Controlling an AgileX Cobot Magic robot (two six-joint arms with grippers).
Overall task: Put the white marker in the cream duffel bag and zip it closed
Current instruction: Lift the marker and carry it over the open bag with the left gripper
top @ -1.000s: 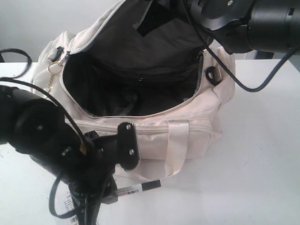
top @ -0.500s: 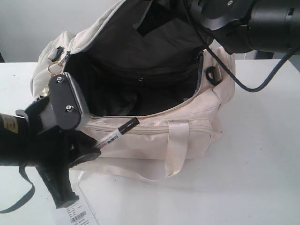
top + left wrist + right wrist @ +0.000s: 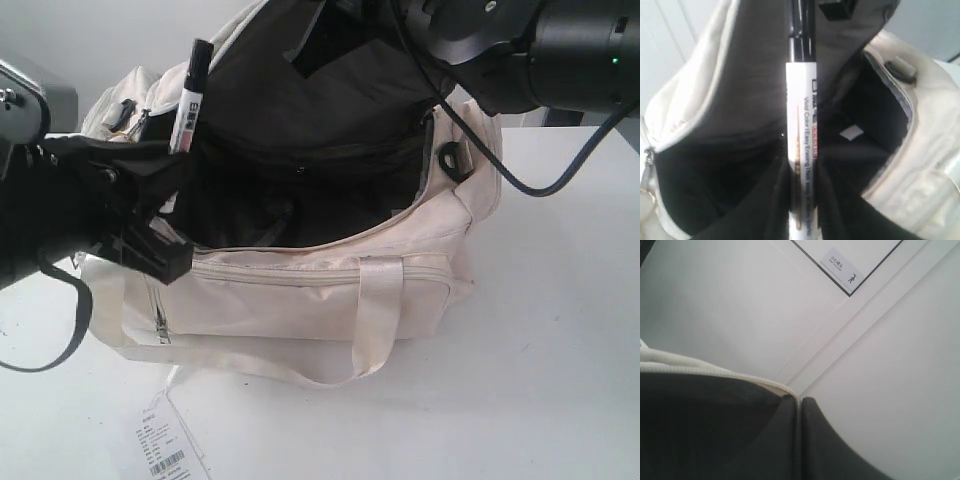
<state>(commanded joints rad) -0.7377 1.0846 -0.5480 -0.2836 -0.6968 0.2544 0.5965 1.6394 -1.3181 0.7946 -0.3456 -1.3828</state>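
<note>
Cream fabric duffel bag (image 3: 300, 300) lies with its top zipper undone and its dark lining exposed. My left gripper (image 3: 172, 160) pinches the white marker with black cap (image 3: 188, 95), upright above the end of the bag's mouth nearest that arm. My right gripper (image 3: 800, 412) is pressed together on the bag's raised flap rim, holding the mouth wide. I judge the drop is best made by carrying the marker over the bag's middle, tilting it flat and releasing low.

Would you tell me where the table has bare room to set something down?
Bare table right of the cream duffel bag, also in front of it, right of the paper tag. Crowded at left, where the left end effector holds the white marker.
</note>
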